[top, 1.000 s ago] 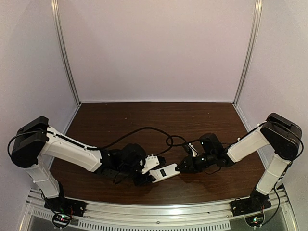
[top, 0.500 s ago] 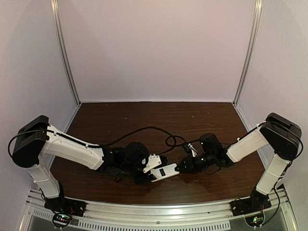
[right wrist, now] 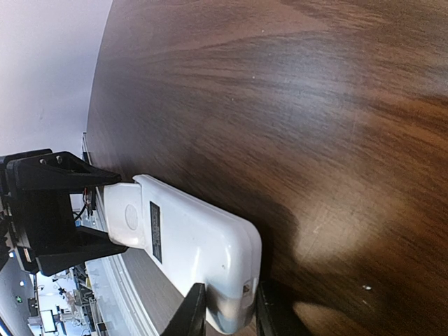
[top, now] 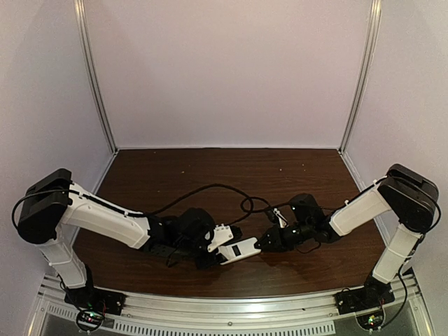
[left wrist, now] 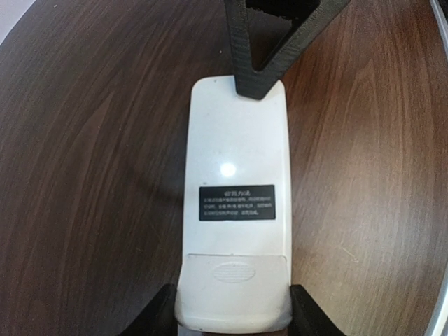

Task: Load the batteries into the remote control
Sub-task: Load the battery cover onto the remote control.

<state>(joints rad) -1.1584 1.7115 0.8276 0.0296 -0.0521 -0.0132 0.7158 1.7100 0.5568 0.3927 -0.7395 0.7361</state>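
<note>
I judge the remote (left wrist: 238,161) light, stiff and slick. My left fingers (left wrist: 311,322) clamp one end's edges, half-spread; my right fingers (right wrist: 190,318) pinch the other end narrowly.

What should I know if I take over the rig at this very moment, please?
The left hand is closed on the remote at its cover end; the right hand is closed on the other end. The remote is held between them, white back up, cover shut. I cannot make out the batteries, so whether any are loaded cannot be told. To do: give the cover a last press home, then let go of the remote.
</note>
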